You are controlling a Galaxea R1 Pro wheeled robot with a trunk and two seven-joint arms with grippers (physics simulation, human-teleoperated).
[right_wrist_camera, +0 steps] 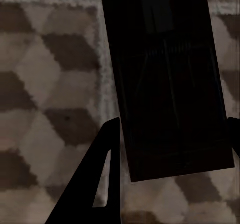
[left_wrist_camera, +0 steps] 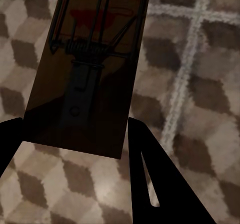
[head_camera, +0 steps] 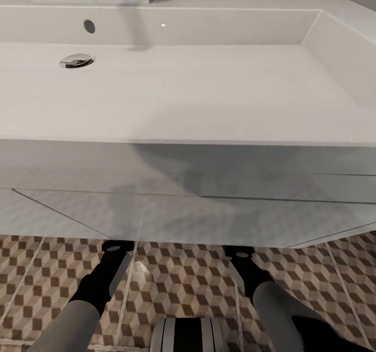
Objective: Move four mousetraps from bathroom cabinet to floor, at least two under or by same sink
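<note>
Two flat dark brown wooden mousetraps with dark metal springs and wires are in my grasp, one in each pincer. My left gripper (left_wrist_camera: 75,139) is pinching the left mousetrap (left_wrist_camera: 87,79) by its near end, the black fingers (left_wrist_camera: 160,179) pressed against the long edges of the board; its coiled spring, wire bar and a red patch near the far end show clearly in the left wrist view. My right gripper (right_wrist_camera: 172,149) is likewise clamped on the right mousetrap (right_wrist_camera: 170,84), a finger (right_wrist_camera: 102,179) against each side, the board so dark that its metal parts are only faintly seen.

Beneath both traps lies the bathroom floor of large square tiles printed with brown, beige and white cubes (head_camera: 177,279), crossed by pale grout lines. I cannot tell whether either trap is touching the tiles or held just above them.

From my head camera, the wide white rectangular sink basin (head_camera: 209,91) with its round chrome drain (head_camera: 77,61) sits directly ahead, and the white flat-fronted vanity unit (head_camera: 209,211) under it overhangs the tiles. Both my black forearms reach down and forward, passing under that front edge.
</note>
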